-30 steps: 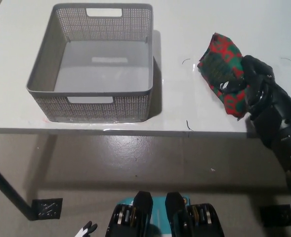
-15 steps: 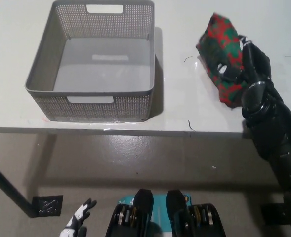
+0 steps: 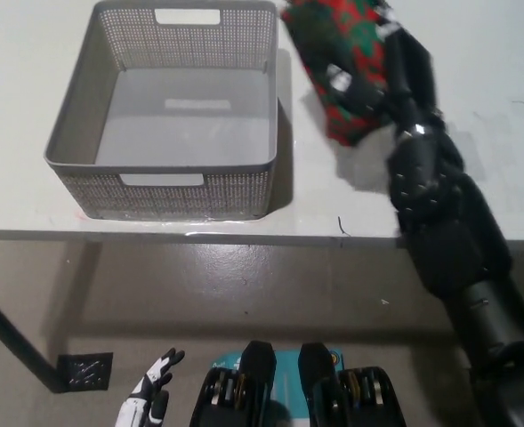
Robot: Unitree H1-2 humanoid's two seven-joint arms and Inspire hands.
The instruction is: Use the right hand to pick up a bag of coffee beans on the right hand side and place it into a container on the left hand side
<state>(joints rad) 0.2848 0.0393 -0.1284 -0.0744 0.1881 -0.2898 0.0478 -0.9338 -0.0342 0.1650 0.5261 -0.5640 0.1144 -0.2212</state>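
While clamped, right hand point(image 3: 388, 76) holds coffee bag point(image 3: 333, 62).

the right arm point(image 3: 453, 240) is black all over, built of bulky rounded shells, matte with a dull sheen. small bright screw heads dot the segment near the wrist. a thin silvery ring marks the wrist joint. the right hand point(image 3: 395, 76) is black too, with thick jointed fingers and pale glints on their edges. the left hand point(image 3: 149, 398) is white with black fingertips and dark seams between its parts.
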